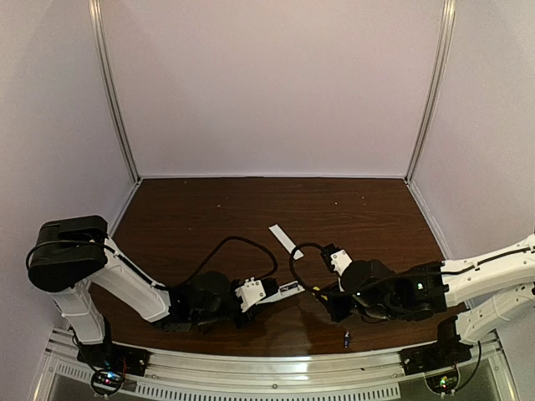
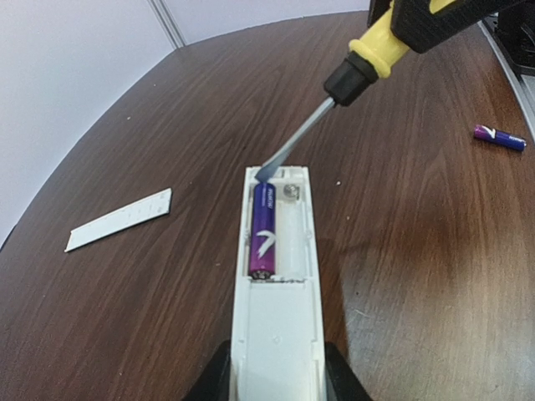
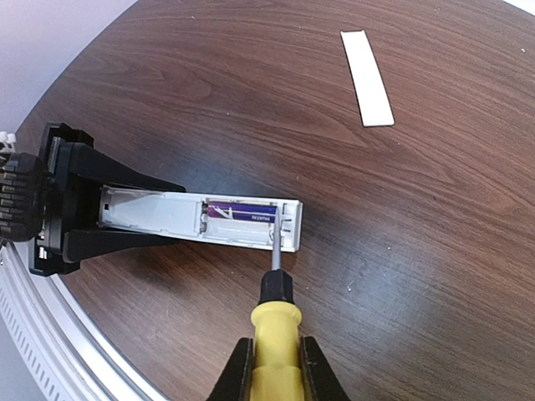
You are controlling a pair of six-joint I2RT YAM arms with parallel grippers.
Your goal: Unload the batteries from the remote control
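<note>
Clamps left fingers (image 2: 213, 380) on the white remote control (image 2: 280, 326) at the surface's (image 2: 418, 292) near middle. Grips the yellow screwdriver (image 2: 376, 46) in right fingers (image 3: 238, 372), tip at the recess (image 2: 291, 242) end beside one battery (image 2: 263, 230). Shows second battery (image 2: 500, 137) lying well apart.

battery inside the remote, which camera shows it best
Left wrist: the battery lies full length in the recess of the remote control, seen from above, screwdriver tip at its far end. Right wrist shows only a narrow purple strip. Top external: too small to make out.
</note>
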